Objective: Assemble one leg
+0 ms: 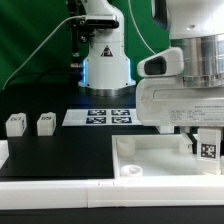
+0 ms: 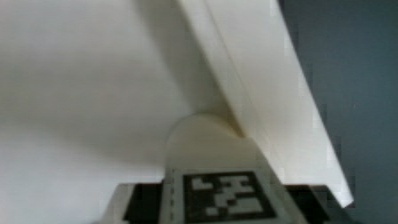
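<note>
My gripper [image 1: 204, 146] is shut on a leg [image 1: 207, 152], a small white post with a black-and-white tag, and holds it upright over the right part of the large white tabletop [image 1: 160, 158]. In the wrist view the leg [image 2: 221, 170] sits between the dark fingers [image 2: 139, 203], tag facing the camera. Its far end is down against the tabletop [image 2: 89, 90], right beside the raised rim [image 2: 267, 80]. I cannot tell whether it sits in a socket. Two more legs [image 1: 15, 124] [image 1: 45, 122] lie on the black table at the exterior view's left.
The marker board [image 1: 108, 117] lies behind the tabletop, in front of the arm's base [image 1: 107, 65]. A round corner socket [image 1: 126, 168] shows at the tabletop's near left corner. A white rail [image 1: 60, 190] runs along the table's front edge.
</note>
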You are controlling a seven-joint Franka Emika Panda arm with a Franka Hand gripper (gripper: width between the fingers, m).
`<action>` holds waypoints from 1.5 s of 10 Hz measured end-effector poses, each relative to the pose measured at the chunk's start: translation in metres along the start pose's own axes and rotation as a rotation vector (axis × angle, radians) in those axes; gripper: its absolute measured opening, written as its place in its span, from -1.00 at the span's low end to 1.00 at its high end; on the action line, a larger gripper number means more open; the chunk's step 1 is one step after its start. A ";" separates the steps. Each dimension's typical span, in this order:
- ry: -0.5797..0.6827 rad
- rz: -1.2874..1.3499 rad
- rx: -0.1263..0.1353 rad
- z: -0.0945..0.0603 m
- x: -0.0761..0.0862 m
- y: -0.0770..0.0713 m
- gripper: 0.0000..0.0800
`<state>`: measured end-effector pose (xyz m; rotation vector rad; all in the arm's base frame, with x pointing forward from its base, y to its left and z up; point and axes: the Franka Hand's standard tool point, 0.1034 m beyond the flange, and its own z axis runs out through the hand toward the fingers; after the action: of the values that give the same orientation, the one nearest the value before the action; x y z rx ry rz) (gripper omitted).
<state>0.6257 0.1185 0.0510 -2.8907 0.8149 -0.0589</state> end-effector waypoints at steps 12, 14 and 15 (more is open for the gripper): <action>0.040 1.405 0.002 0.001 0.006 0.001 -0.32; 0.039 1.388 0.001 0.001 0.005 0.001 -0.16; 0.039 1.384 0.001 0.001 0.005 0.001 -0.16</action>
<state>0.6299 0.1152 0.0498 -1.7126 2.4865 0.0342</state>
